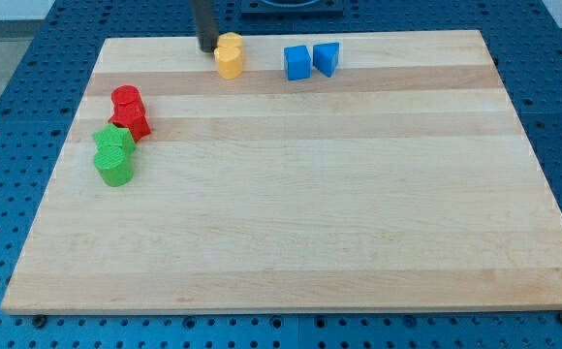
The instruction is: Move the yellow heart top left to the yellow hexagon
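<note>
Camera view, starting from its bottom edge: a pale wooden board (291,242) lies on a blue perforated table (10,78), and no brand, label or writing can be read anywhere on either. Toward the view's left sits a cluster of four blocks. Nearest is a green cylinder (115,167), with a green star-like block (113,141) touching it just above. Above those are a red block (133,122) of unclear shape and a red cylinder (126,98), touching one another.

Near the view's top edge, a blue cube (297,62) and a blue wedge-shaped block (327,58) sit just beside each other. To their left are two yellow blocks pressed together: the yellow heart (229,63) below and the yellow hexagon (230,42) above it, its shape hard to make out.

My tip (206,48) comes down from the view's top, just left of the yellow pair, apparently touching the hexagon. It is a plain rod, with no jaws to open and nothing held.
</note>
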Robot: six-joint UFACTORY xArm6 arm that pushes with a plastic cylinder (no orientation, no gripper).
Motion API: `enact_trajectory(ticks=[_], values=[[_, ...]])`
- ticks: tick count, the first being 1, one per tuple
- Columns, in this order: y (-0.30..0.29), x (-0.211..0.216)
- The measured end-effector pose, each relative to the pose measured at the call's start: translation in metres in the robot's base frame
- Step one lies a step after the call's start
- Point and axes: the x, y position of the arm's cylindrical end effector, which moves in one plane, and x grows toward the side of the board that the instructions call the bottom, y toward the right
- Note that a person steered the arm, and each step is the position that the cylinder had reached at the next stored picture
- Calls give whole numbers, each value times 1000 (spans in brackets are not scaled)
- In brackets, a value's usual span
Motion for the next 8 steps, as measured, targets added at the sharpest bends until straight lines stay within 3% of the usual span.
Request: enact_trajectory(ticks=[2, 3, 4, 5, 6, 8], values=[[83, 0], [72, -4], [7, -20], [-76, -8], [-117, 31], [-63, 57]])
